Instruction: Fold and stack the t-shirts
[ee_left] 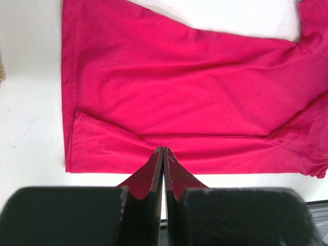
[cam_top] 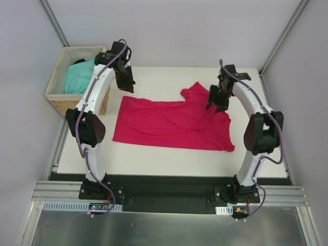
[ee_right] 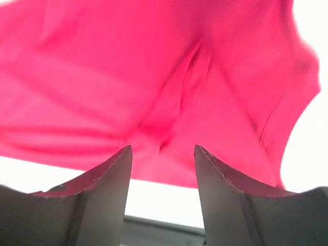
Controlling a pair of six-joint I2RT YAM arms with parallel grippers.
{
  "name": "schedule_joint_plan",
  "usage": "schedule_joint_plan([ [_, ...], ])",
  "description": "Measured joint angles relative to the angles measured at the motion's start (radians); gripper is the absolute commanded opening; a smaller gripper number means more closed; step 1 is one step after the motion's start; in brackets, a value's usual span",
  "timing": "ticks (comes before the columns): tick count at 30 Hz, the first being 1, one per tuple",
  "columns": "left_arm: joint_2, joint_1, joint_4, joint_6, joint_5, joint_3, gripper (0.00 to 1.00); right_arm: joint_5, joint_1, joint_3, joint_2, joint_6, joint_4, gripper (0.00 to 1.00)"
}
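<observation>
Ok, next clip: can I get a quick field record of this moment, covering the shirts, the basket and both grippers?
pink shirt: spread flat on the table, unfolded, rumpled near one sleeve
turquoise shirt: bunched inside the basket
left gripper: shut, nothing visible in it, near the pink shirt's edge
right gripper: open, over a raised crease in the pink shirt
stack: not started
</observation>
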Motion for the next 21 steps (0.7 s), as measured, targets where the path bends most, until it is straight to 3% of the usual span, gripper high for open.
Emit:
schedule_joint_plan([
  [3, 0.001, 0.000, 0.000, 0.000, 0.007, 0.000, 0.00, -0.006, 0.028, -0.129, -0.114, 0.006, 0.008, 0.52],
  [9, 0.001, 0.000, 0.000, 0.000, 0.017, 0.000, 0.00, -0.022, 0.054, -0.287, -0.130, 0.014, 0.014, 0.42],
  [21, 0.001, 0.000, 0.000, 0.000, 0.016, 0.000, 0.01, -0.062, 0.064, -0.312, -0.092, 0.017, 0.093, 0.39],
])
